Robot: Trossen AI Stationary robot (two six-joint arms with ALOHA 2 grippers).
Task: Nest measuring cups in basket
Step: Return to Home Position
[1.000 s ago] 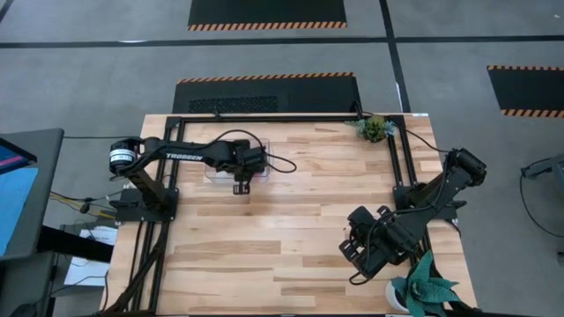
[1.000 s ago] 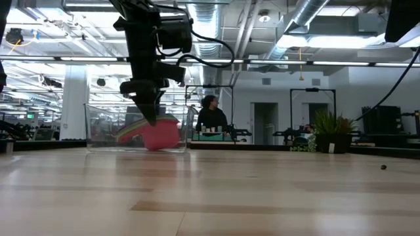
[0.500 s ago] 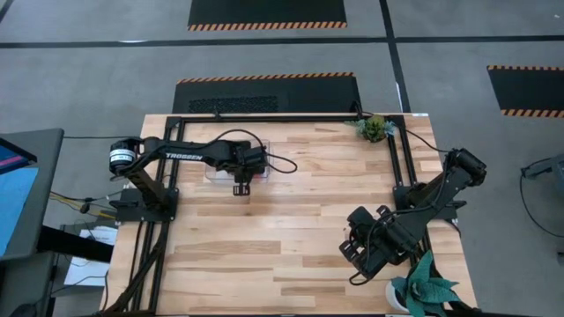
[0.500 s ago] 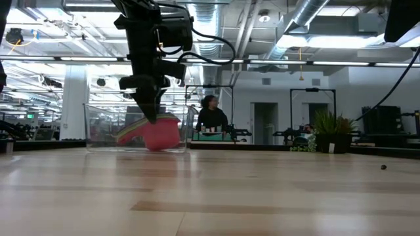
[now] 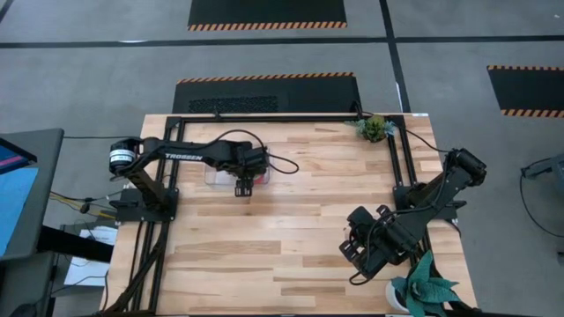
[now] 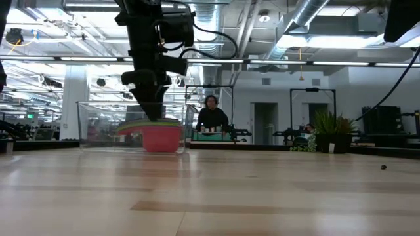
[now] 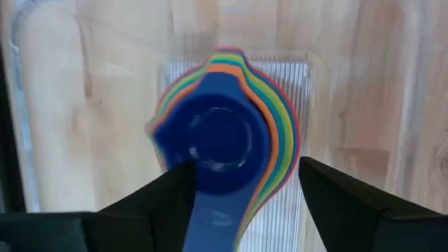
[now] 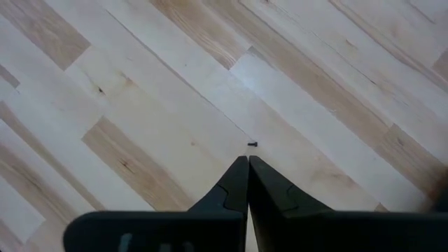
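The measuring cups (image 7: 220, 133) sit nested in one stack, dark blue innermost, with orange, yellow, green and red rims showing around it. The red outer cup (image 6: 161, 136) rests level on its base on the floor of the clear basket (image 6: 98, 124), at the table's far left (image 5: 214, 173). My left gripper (image 7: 246, 168) hangs open just above the stack (image 6: 152, 113), its fingers on either side of the dark blue handle (image 7: 210, 217). My right gripper (image 8: 248, 164) is shut over bare wood near the table's near right (image 5: 357, 251).
A small plant (image 5: 374, 128) stands at the table's far right corner and a larger one (image 5: 423, 291) at the near right. Black frame rails (image 5: 282, 117) run along the far and side edges. A person (image 6: 211, 117) sits in the room beyond.
My left gripper has opened and let go of the cups. The stack, which stood tipped in the basket with its red cup slanted, has dropped and now sits level on the basket floor.
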